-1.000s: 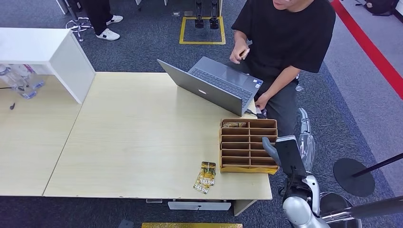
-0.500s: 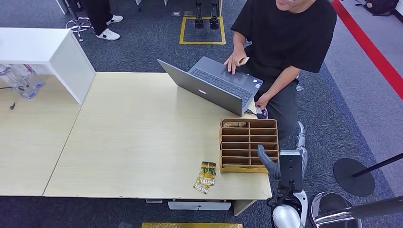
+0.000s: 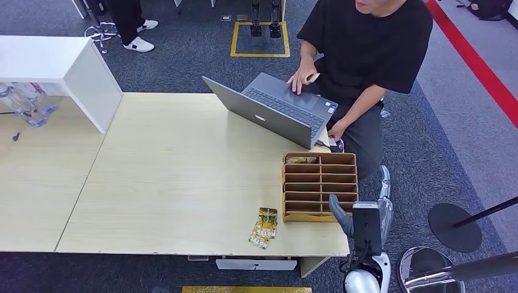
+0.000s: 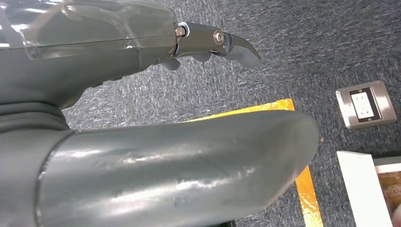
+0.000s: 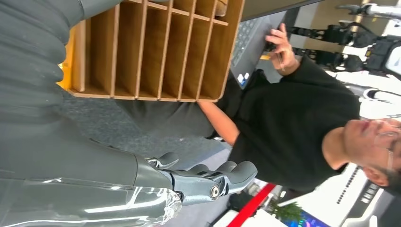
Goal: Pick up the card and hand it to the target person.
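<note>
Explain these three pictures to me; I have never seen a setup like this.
This is a humanoid robot with two silver arms and many-fingered hands. The head view looks down from the robot's body onto a wooden table. On it lie two overlapping yellow hotel cards, a wooden slotted organizer and an open laptop, where a seated person has one hand on the touchpad. The right hand hangs beside the table's corner, holding nothing. The other two pictures come from cameras at the wrists: one shows the left hand above grey carpet, also holding nothing; the other looks past the right hand's fingers at the organizer and the person.
</note>
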